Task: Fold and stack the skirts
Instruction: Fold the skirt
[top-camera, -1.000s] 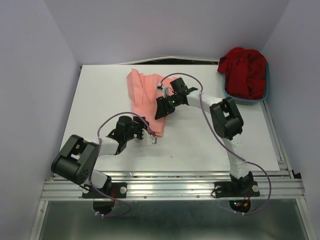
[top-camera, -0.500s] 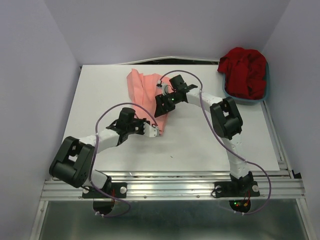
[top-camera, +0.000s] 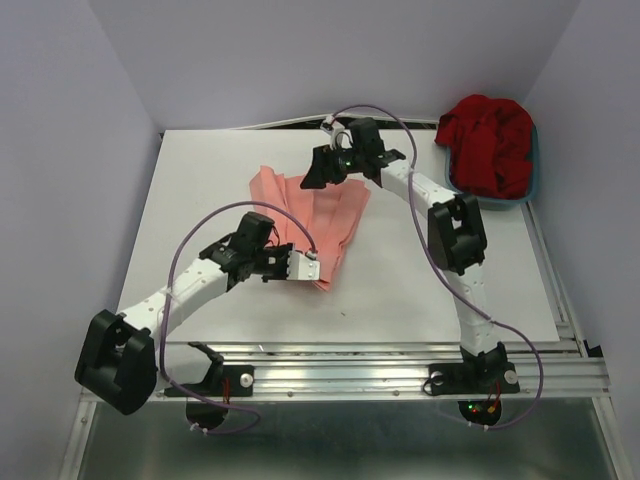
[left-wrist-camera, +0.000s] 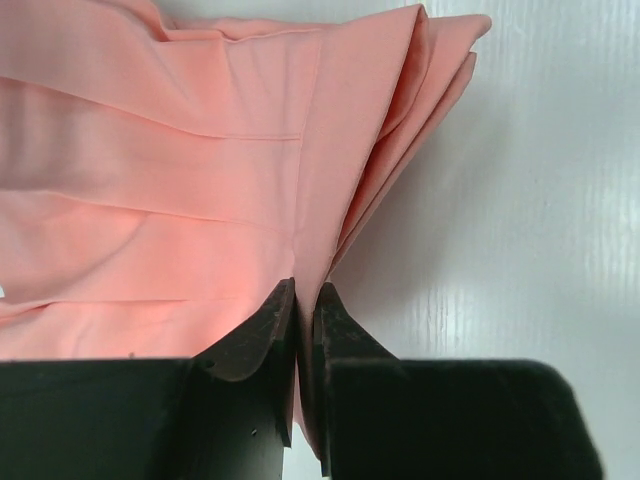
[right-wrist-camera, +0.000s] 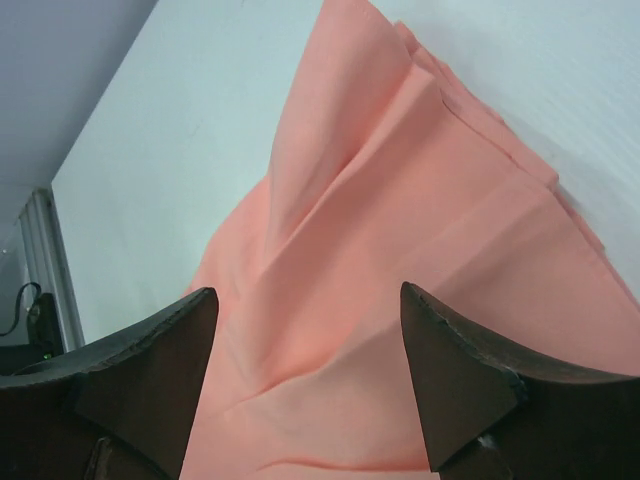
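Left gripper (left-wrist-camera: 303, 290) is clamped on the salmon-pink skirt (left-wrist-camera: 180, 200). Cloth fills everything to its left, and I see bare table (left-wrist-camera: 540, 200) to its right, so there's a free lane there. Right gripper (right-wrist-camera: 310, 300) hangs jaws apart over the same skirt, with clear table past the cloth on both sides. Its own arm (top-camera: 455, 235) blocks the way behind it. Teal basin (top-camera: 495, 201) holding the red skirt (top-camera: 490, 140) sits well off beyond that arm.

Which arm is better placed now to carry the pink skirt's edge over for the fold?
Left. The left jaws are shut on the near edge of the salmon-pink skirt, while the right jaws stand open over its far part, gripping nothing.
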